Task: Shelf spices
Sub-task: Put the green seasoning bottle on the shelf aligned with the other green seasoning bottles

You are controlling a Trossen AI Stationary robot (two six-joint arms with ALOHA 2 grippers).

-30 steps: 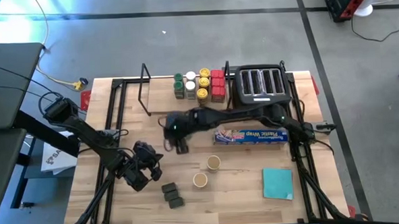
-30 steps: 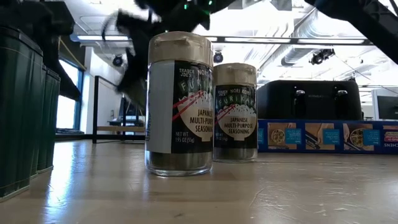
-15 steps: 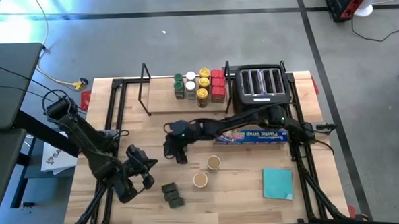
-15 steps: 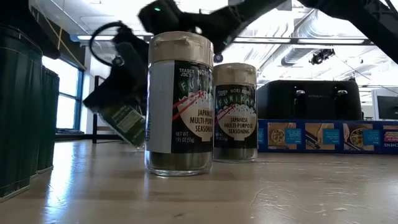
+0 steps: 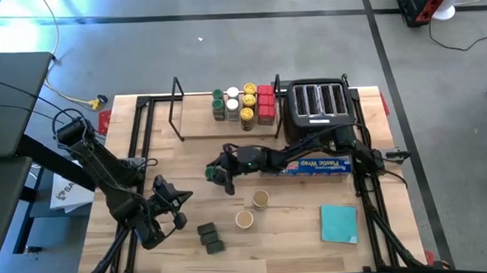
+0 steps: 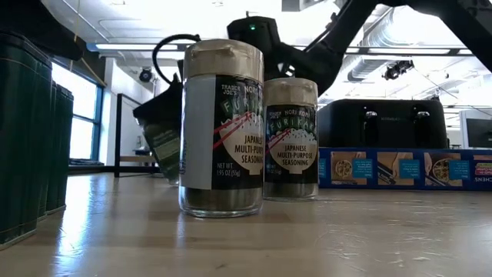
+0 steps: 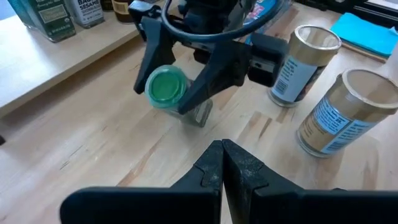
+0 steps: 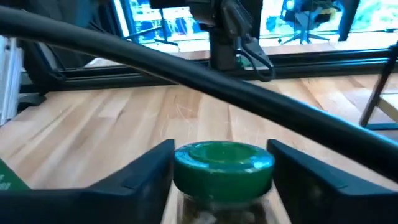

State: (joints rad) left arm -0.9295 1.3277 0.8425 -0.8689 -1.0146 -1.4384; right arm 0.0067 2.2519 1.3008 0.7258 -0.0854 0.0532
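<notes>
My right gripper (image 5: pixel 221 175) reaches in from the table's right and is opening around a green-lidded spice jar (image 7: pixel 166 88) on the table in front of the shelf (image 5: pixel 226 126). The shelf's pale board carries several spices (image 5: pixel 244 104): jars with green, white and yellow lids, and red tins. Two tan-lidded jars (image 5: pixel 261 199) (image 5: pixel 245 219) and three dark grey blocks (image 5: pixel 210 237) stand on the table nearer the front. My left gripper (image 7: pixel 222 150) hovers shut, with nothing in it, near the left front (image 5: pixel 174 209). My right gripper has the jar between its two fingers, one on each side at the green lid (image 8: pixel 181 167). The fingers (image 7: pixel 211 78) come nearly level from the table's right, slanting slightly down. The jar is tilted, lid leaning toward the table's left, its glass bottom (image 7: pixel 200 116) at the tabletop.
A black toaster (image 5: pixel 316 103) stands at the far right beside the shelf. A long blue wrap box (image 5: pixel 315 165) lies under my right arm, and a teal pad (image 5: pixel 339 223) lies at the right front. The shelf's left third (image 5: pixel 195 122) is bare board.
My right gripper has come down toward the table with the green-lidded jar and tipped from steeply downward to nearly level. The jar has sunk to the tabletop and stands less tilted than before. My left gripper has drawn back toward the near left and risen a little.
</notes>
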